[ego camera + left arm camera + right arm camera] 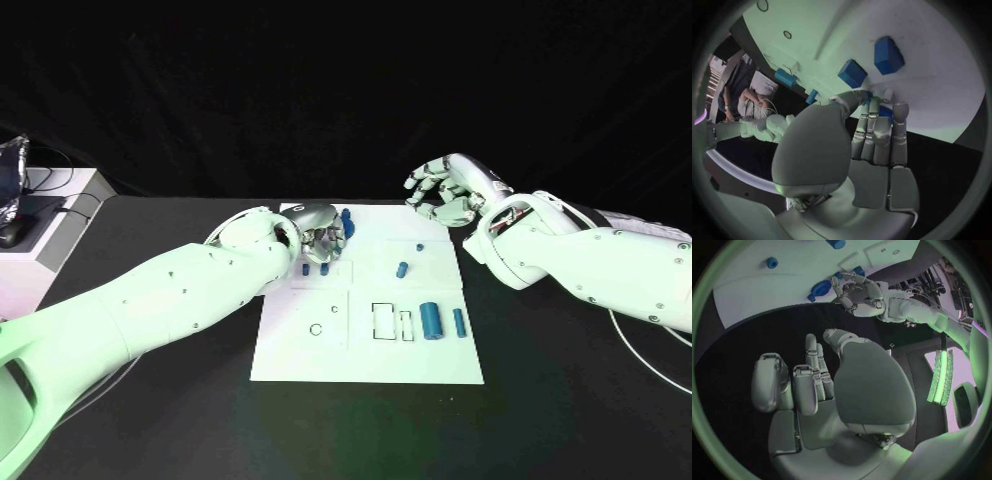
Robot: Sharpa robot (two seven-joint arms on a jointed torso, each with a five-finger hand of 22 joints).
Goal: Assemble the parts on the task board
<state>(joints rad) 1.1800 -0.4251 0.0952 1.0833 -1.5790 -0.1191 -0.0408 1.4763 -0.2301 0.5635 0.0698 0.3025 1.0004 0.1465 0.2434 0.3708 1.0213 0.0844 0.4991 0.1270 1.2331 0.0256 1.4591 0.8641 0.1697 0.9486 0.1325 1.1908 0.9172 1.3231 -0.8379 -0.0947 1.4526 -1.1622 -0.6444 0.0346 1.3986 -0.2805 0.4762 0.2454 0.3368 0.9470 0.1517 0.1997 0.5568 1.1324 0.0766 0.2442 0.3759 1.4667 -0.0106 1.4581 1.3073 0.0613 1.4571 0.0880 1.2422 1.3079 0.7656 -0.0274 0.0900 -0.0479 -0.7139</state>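
Observation:
The white task board [368,345] lies mid-table. My left hand [320,236] hovers over its far left corner, thumb and fingers [879,131] closing around a small blue part [886,112]. Two blue blocks [888,55] [852,73] lie on the board just beyond those fingertips, by the hand [315,267]. More blue parts are on the board: a short piece [404,268], a tiny one [420,246], and two cylinders [433,327] [459,322] on the right side. My right hand [447,190] hangs over the black table past the board's far right corner, fingers loosely bent, holding nothing.
Outlined slots [384,321] and small round holes [316,329] mark the board's near half. A white box with dark gear [43,235] stands at the table's left edge. Black table [577,400] surrounds the board.

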